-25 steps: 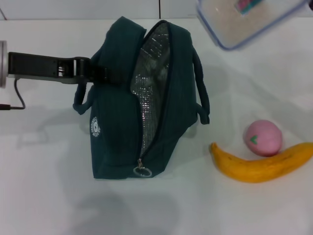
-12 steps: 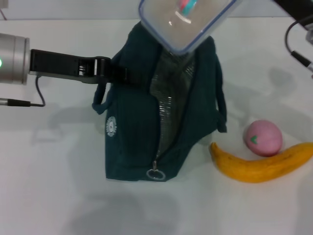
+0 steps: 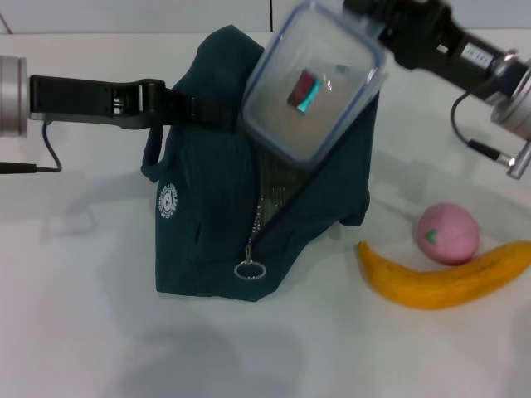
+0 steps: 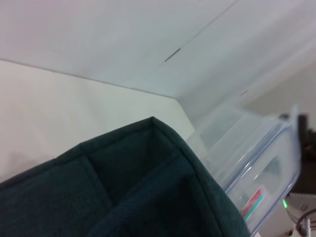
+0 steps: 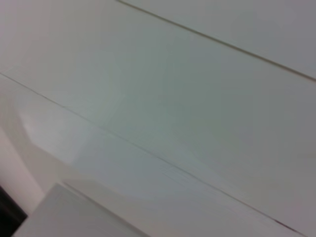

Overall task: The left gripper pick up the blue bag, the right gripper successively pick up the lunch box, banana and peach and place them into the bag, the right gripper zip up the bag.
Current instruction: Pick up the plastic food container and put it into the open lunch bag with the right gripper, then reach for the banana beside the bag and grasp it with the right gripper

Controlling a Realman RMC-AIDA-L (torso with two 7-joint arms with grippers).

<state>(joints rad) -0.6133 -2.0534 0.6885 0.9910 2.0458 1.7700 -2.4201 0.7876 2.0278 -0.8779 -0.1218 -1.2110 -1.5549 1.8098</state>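
The left claw (image 3: 178,108) grips the bag (image 3: 216,224) by its top edge. The right claw (image 3: 373,25) holds the lunch box (image 3: 314,87) tilted over the bag's opening. Peach (image 3: 446,234) and banana (image 3: 444,278) lie on the worktop (image 3: 75,315).

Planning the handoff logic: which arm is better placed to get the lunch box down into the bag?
The right gripper: it already holds the lunch box tilted over the blue bag. The left gripper is occupied gripping the bag's far top edge.
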